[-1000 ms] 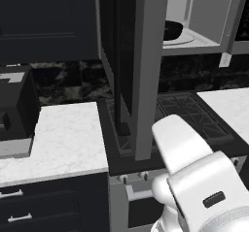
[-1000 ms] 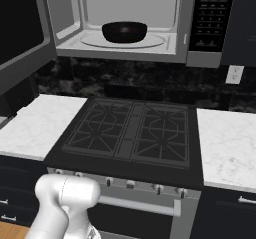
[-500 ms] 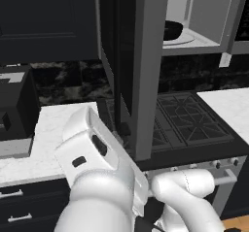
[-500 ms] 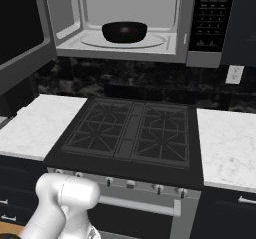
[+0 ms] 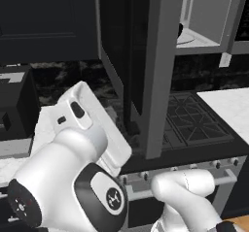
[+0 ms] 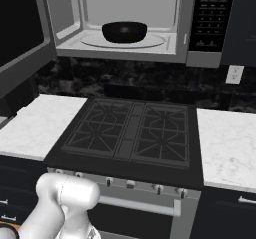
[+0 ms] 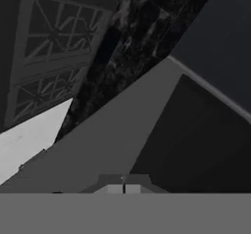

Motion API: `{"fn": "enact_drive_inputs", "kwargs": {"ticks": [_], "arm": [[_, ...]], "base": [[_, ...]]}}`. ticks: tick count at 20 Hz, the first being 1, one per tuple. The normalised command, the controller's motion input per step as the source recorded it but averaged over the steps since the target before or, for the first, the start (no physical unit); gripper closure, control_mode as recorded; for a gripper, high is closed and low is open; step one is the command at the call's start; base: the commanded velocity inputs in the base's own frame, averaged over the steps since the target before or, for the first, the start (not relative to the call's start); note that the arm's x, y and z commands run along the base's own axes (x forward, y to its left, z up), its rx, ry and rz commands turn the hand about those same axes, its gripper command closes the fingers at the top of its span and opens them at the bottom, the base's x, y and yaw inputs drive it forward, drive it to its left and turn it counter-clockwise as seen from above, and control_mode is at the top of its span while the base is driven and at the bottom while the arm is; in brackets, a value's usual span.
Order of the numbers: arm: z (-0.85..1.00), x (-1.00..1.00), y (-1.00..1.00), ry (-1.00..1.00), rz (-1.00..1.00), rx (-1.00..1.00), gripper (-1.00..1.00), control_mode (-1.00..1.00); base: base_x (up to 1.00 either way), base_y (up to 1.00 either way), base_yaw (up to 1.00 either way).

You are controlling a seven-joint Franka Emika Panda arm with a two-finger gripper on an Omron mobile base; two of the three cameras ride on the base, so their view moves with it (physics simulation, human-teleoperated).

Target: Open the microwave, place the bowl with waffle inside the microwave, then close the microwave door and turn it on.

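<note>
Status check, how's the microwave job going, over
Gripper shut, holding nothing, right up against the door. Bowl on the turntable in the microwave. Door wide open. Nothing blocking.

White arm (image 5: pixel 82 143) folded low, bulking across lower left base view; elbow link angled up-left. In hand view the gripper (image 7: pixel 123 189) fingertips sit pressed together (barely clearing bottom edge), holding nothing.

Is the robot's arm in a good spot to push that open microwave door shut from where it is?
Probably yes. The microwave door stands swung wide open, and in the hand view the gripper sits right up against its grey panel, nothing between them. The bowl sits well inside, clear of the door's swing.
</note>
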Motion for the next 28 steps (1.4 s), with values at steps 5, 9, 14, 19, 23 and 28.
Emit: {"fn": "enact_drive_inputs", "kwargs": {"ticks": [5, 9, 14, 19, 23, 28], "arm": [[0.26, 0.08, -0.88, -0.10, -0.17, -0.02, 1.00, -1.00], [0.27, 0.00, -1.00, -0.08, -0.13, -0.01, 1.00, -1.00], [0.21, 0.00, -1.00, -0.08, -0.10, 0.00, 1.00, -1.00], [0.21, 0.00, -1.00, -0.10, -0.06, 0.00, 1.00, -1.00], [0.25, 0.37, -1.00, -0.10, 0.00, 0.00, 1.00, -1.00], [0.29, 0.82, -0.84, -0.10, 0.00, 0.03, 1.00, -1.00]], "base": [[0.00, 0.00, 0.00], [0.00, 0.00, 0.00], [0.00, 0.00, 0.00], [0.00, 0.00, 0.00], [0.00, 0.00, 0.00], [0.00, 0.00, 0.00]]}}
